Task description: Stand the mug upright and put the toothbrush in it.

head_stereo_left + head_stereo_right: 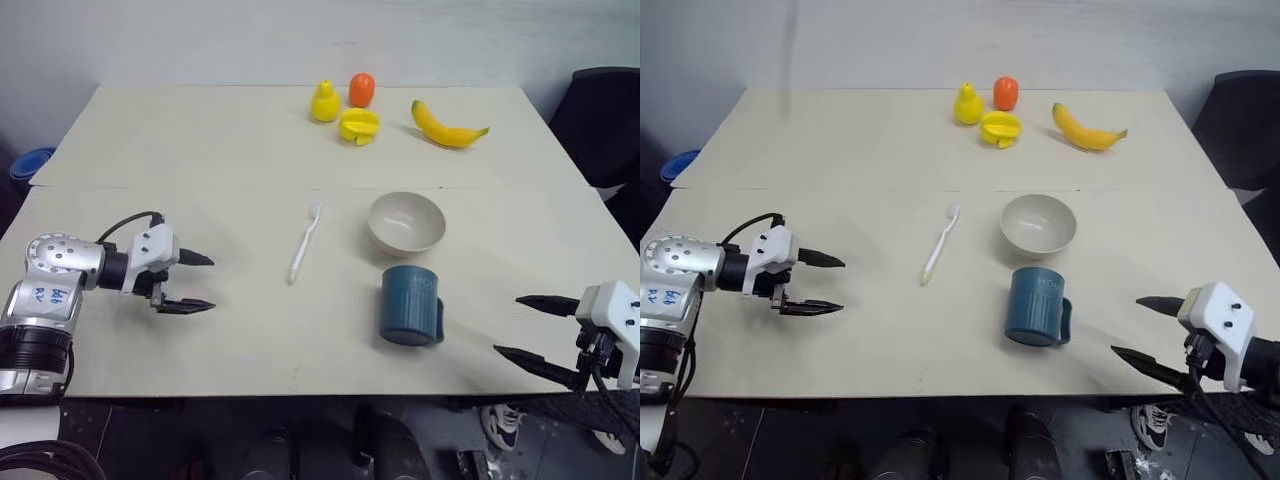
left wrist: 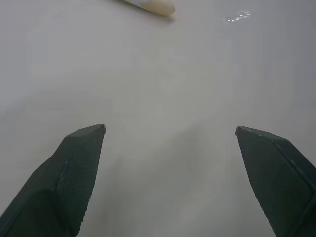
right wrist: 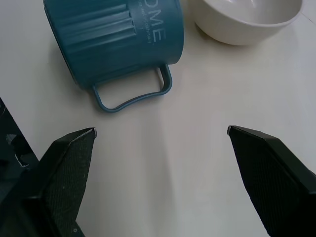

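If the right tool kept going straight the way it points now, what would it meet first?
Most likely the mug. The right tool, jaws open, points across the table toward the mug's handle side, with bare table between. The bowl lies beyond. Depth is uncertain.

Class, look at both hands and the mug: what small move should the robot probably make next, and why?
Probably move the right hand toward the mug. The mug lies on its side on the table, its handle facing that hand; both hands are open and empty, and the toothbrush needs an upright mug first.
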Controlling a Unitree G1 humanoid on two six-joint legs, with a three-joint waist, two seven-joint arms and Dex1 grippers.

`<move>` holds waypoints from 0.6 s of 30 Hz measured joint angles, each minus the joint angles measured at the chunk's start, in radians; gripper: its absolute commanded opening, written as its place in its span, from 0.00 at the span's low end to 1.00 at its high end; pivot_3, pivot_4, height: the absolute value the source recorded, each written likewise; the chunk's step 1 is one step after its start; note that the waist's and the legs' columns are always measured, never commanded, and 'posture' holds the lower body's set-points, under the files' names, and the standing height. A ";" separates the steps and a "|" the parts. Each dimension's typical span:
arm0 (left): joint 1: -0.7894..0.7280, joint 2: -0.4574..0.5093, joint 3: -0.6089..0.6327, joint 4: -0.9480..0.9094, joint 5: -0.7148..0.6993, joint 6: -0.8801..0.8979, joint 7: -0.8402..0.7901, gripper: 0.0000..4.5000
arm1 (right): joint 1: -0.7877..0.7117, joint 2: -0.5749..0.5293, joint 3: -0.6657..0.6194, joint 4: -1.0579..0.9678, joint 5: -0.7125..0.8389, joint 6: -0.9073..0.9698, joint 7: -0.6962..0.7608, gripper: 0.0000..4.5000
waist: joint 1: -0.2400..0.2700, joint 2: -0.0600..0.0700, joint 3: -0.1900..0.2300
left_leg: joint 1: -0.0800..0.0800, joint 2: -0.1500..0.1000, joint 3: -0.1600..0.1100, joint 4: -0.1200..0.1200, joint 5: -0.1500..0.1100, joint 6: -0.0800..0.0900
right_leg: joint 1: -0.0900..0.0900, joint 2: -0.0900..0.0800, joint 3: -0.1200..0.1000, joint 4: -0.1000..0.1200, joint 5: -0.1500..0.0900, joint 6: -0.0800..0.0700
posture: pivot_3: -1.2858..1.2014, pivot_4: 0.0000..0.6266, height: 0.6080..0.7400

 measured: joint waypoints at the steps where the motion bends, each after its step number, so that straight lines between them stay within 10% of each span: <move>1: 0.001 0.000 0.000 0.000 0.000 -0.002 0.000 1.00 | -0.002 0.001 0.006 0.003 -0.005 -0.002 -0.002 0.99 | -0.001 0.000 0.000 | 0.000 0.000 0.000 0.000 0.000 0.000 | 0.000 0.000 0.000 0.000 0.000 0.000 | 0.52 0.24 1.00; 18: -0.024 -0.037 0.012 -0.048 -0.042 0.090 0.080 1.00 | -0.053 0.024 0.034 0.015 -0.023 0.015 -0.055 0.99 | 0.000 0.000 0.000 | 0.000 0.000 0.001 0.001 0.000 0.000 | 0.000 0.000 0.001 0.000 0.001 0.001 | 0.52 0.24 1.00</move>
